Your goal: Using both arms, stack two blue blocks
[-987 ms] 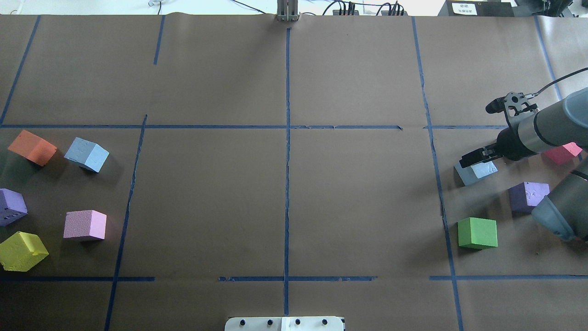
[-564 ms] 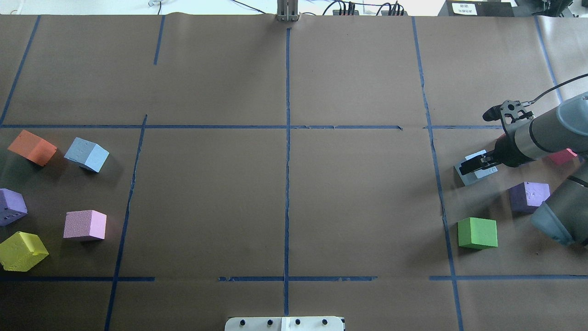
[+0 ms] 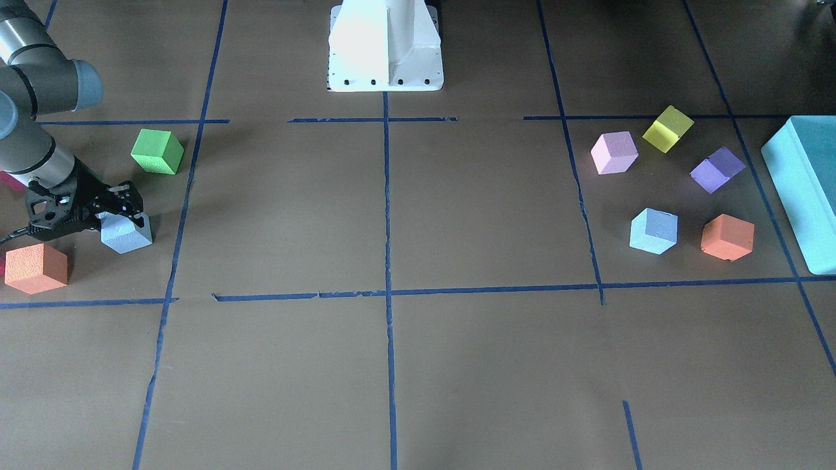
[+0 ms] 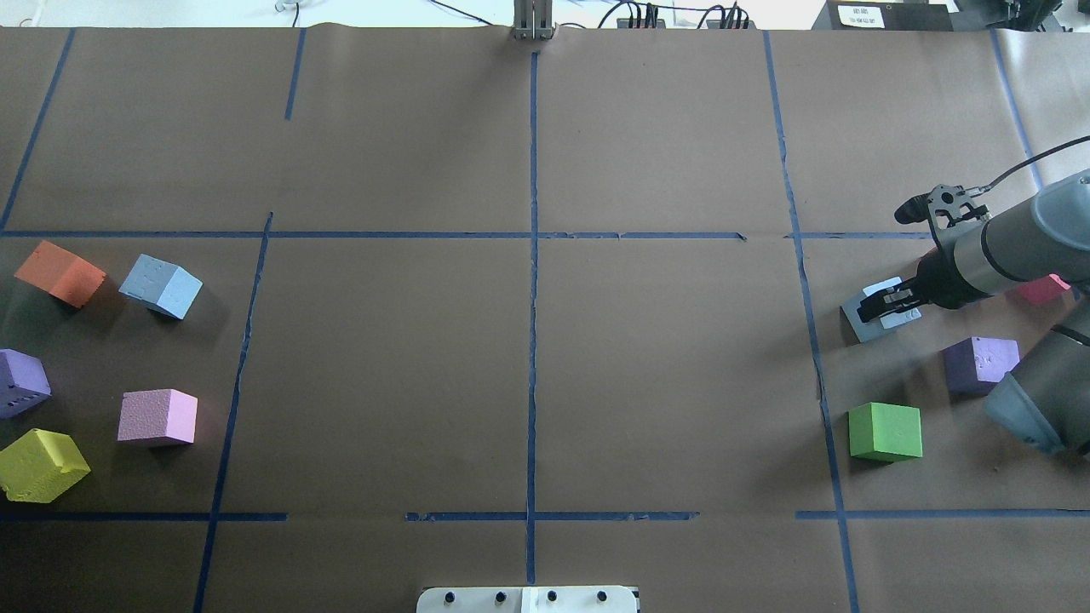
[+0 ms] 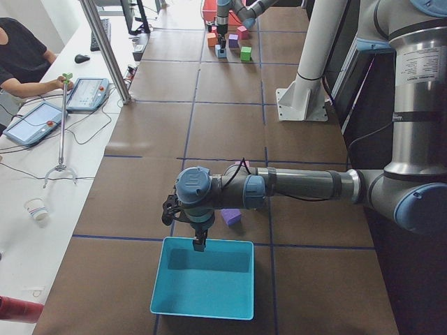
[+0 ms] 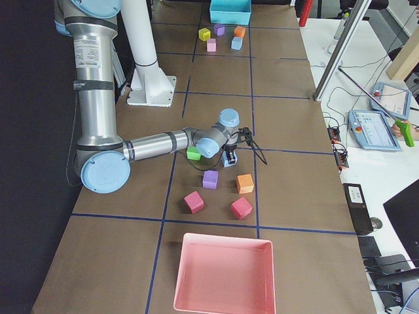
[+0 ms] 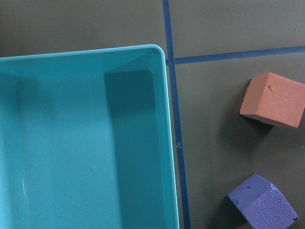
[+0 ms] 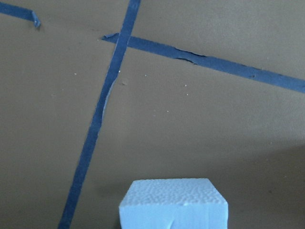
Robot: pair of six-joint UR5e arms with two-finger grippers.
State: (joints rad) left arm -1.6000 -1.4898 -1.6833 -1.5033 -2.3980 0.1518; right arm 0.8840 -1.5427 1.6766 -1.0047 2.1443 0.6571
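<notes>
One blue block sits on the table at the right. My right gripper is down over it, its jaws closing on the block's sides. The front view shows the same gripper and block. The block fills the bottom of the right wrist view. The second blue block lies free at the far left, beside an orange cube. My left gripper hangs over a teal box; I cannot tell whether it is open or shut.
A green cube, a purple cube and a pink-red cube lie close around the right gripper. Purple, pink and yellow cubes lie near the second blue block. A pink tray stands at the right end.
My right gripper came down from above the blue block onto it, and its jaws drew in around it. The block has stayed on the table. Nothing else moved.
</notes>
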